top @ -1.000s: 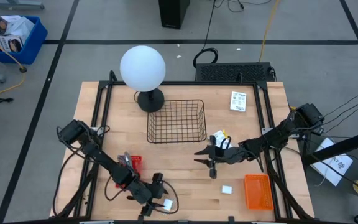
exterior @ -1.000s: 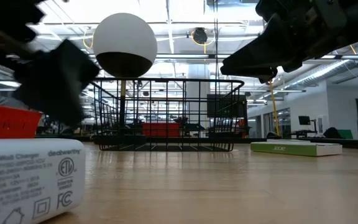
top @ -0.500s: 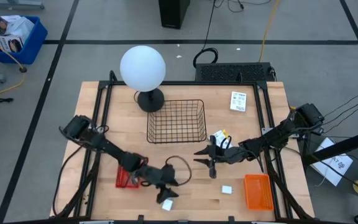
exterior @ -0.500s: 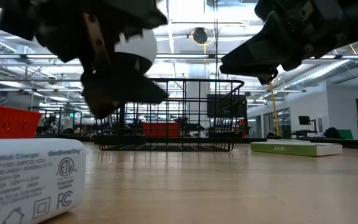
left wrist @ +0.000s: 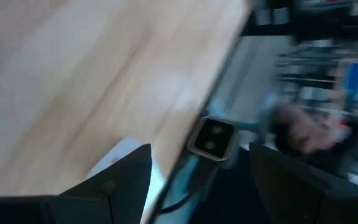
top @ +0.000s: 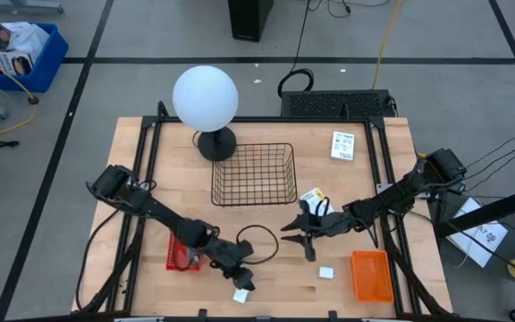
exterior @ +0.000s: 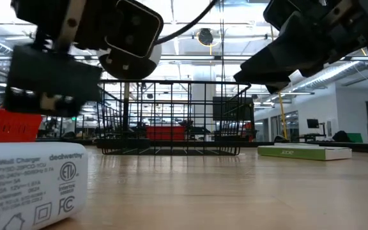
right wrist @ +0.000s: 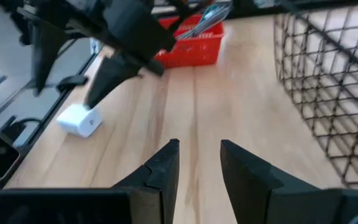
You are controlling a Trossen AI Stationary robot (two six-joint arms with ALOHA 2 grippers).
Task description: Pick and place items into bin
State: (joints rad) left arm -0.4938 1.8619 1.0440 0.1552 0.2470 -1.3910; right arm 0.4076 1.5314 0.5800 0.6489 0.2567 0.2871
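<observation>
A white charger block (top: 240,294) lies flat at the table's near edge, large in the low view (exterior: 30,185). My left gripper (top: 241,275) hangs open just above it and touches nothing; the block (left wrist: 120,158) shows below its fingers. A second small white block (top: 326,272) lies near the orange tray. My right gripper (top: 306,249) hovers open and empty over bare wood right of centre, its fingers (right wrist: 163,165) a narrow gap apart. One white printed packet (top: 342,145) lies flat at the far right. Another (top: 313,197) lies beside the wire basket (top: 253,173).
A red tray (top: 181,253) with thin shiny tools in it (right wrist: 201,18) sits under the left arm. An orange tray (top: 371,275) is at the near right. The white globe lamp (top: 205,97) stands at the far edge, left of the basket. Bare wood lies between the grippers.
My left gripper rose from table height beside the white charger block and shifted slightly toward the table's right, turning as it went. The block stayed where it was. The right arm barely shifted.
</observation>
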